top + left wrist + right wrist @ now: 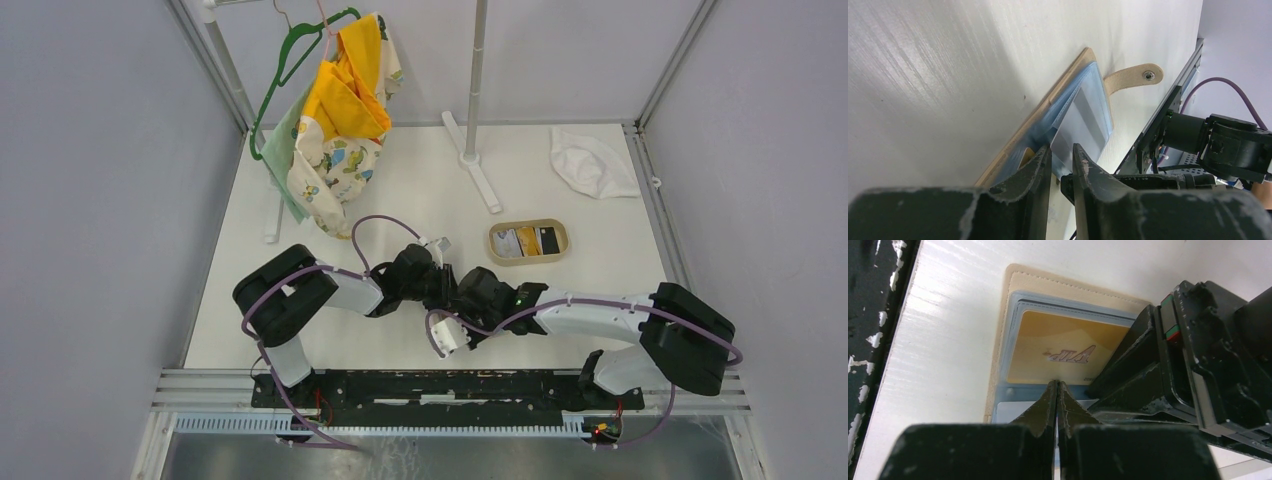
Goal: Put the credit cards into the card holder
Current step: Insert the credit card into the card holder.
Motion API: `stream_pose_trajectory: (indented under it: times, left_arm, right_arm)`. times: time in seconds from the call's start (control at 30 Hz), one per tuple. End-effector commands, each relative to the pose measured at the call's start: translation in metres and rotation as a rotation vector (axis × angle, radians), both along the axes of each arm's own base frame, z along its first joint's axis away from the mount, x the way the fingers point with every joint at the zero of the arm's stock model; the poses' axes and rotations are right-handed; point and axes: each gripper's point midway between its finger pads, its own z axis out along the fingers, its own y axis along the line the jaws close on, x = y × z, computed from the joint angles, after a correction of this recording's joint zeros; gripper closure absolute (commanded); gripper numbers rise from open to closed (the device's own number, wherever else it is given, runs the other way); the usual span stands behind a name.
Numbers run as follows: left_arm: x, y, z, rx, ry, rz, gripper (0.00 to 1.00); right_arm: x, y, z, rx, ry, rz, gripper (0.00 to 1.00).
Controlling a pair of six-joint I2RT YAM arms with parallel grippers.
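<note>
The card holder (1068, 287) lies open and flat on the white table, tan outside with light blue pockets; its snap tab (1135, 77) sticks out sideways. A gold credit card (1058, 347) sits in one pocket and a grey-white card (1088, 120) in the one beside it. My right gripper (1057, 385) is shut, its tips resting at the gold card's near edge. My left gripper (1062, 155) has a narrow gap between its jaws, with the grey card's corner showing in it. From above, both grippers (455, 285) meet mid-table and hide the holder. More cards (520, 241) lie in the oval tan tray (528, 262).
A hanger with yellow and patterned clothes (335, 120) hangs at the back left. A white stand (478, 165) rises behind the tray, and a white cloth (590, 160) lies at the back right. A black rail (430, 385) runs along the near edge.
</note>
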Motion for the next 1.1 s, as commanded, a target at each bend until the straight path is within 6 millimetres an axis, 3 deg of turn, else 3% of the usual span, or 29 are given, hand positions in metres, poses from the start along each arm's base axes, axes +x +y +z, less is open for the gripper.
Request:
stream_pose_trajectory:
  times: [0.0, 0.37, 0.67, 0.9, 1.07]
  left_arm:
    - [-0.003, 0.015, -0.018, 0.084, -0.011, -0.012, 0.70]
    - [-0.002, 0.017, -0.012, 0.081, -0.029, -0.004, 0.68]
    - [0.001, 0.022, 0.005, 0.068, -0.077, 0.016, 0.66]
    - [0.004, 0.028, 0.044, 0.011, -0.204, 0.039, 0.66]
    - [0.003, 0.035, 0.082, -0.042, -0.352, 0.043, 0.67]
  right_arm:
    - [0.013, 0.003, 0.009, -0.014, -0.043, -0.016, 0.98]
    - [0.018, -0.003, 0.013, -0.007, -0.019, -0.039, 0.98]
    - [-0.004, 0.003, 0.052, 0.192, 0.163, 0.058, 0.96]
    - [0.015, -0.013, 0.093, 0.414, 0.202, -0.022, 0.93]
    - [0.020, -0.023, 0.099, 0.534, 0.267, -0.088, 0.77]
